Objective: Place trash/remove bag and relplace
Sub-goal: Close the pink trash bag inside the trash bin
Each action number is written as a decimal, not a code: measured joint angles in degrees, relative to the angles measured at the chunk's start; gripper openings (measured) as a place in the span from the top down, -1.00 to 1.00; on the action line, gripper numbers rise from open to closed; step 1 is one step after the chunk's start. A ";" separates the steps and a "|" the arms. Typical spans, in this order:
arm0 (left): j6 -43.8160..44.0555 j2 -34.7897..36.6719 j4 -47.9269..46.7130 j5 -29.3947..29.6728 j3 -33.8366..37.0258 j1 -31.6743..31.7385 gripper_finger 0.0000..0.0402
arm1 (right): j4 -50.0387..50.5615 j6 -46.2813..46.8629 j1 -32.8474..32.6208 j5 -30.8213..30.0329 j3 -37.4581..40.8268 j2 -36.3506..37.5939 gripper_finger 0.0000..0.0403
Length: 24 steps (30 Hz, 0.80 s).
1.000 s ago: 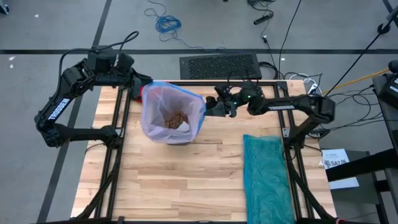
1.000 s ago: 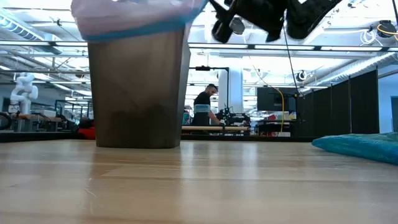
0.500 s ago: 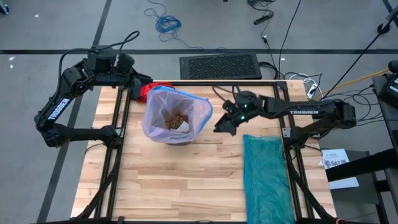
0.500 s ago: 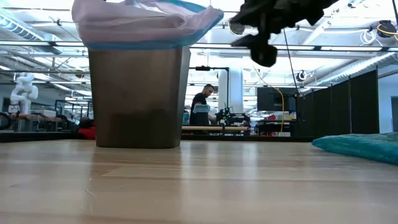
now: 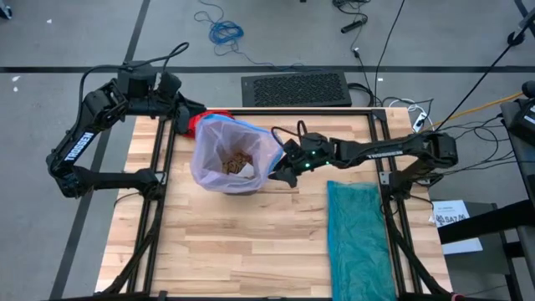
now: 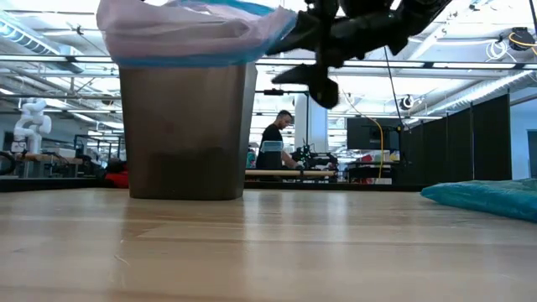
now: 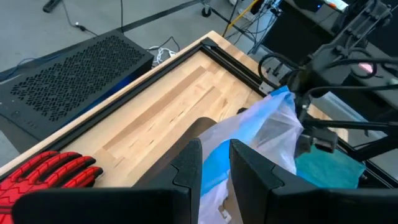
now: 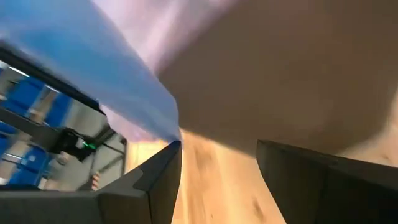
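A brown see-through bin (image 6: pixel 186 130) stands on the table's far left half. The pale lilac bag (image 5: pixel 219 142) with a blue hem lines it and laps over its rim. Tan trash lumps (image 5: pixel 238 160) lie inside. My left gripper (image 5: pixel 188 121) is at the bin's far-left rim, part open around the bag's hem. My right gripper (image 5: pixel 280 170) stands open at the bin's right side, under the bag's flared hem (image 6: pixel 277 25), its fingers (image 8: pixel 155 180) on either side of bare table, facing the bin wall (image 8: pixel 280 74). My left gripper has the bag's blue hem (image 7: pixel 214 169) between its two parted fingers, at the far-left of the bin's rim. It comes from the table's far-left corner, slanting down. The bag stays in the bin, slack. My right gripper: whether a finger touches the hanging hem (image 8: pixel 168 127), I cannot tell.
A red glove (image 5: pixel 199 121) lies on the table just beyond the bin, next to my left gripper. A teal-green plastic bag (image 5: pixel 359 234) lies flat along the table's right side. A black perforated panel (image 5: pixel 297 88) sits past the far edge.
My right gripper has sunk from beside the bin's top right rim, swung out toward the near edge and come back in at the bin's right wall, tipping nearer to level. The bag's right hem has flared out past the rim.
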<state>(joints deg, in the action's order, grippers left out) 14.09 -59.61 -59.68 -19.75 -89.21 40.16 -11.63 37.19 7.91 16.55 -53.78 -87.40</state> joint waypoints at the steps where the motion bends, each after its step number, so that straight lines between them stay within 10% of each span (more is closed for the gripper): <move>1: 0.00 0.00 0.00 -0.04 0.00 -0.01 0.61 | -2.55 0.39 -0.16 0.21 0.00 -0.48 0.00; 12: -1.51 0.00 0.02 -0.13 0.00 0.00 0.61 | -15.03 4.12 -1.79 0.13 -0.02 -0.67 0.03; 24: -8.96 0.00 -4.21 0.31 0.00 -0.02 0.60 | -17.77 10.47 -2.03 0.34 -0.02 -0.65 0.55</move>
<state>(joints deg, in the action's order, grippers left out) 5.13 -59.61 -63.89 -19.44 -89.21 40.14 -29.40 47.66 5.88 16.88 -53.80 -88.05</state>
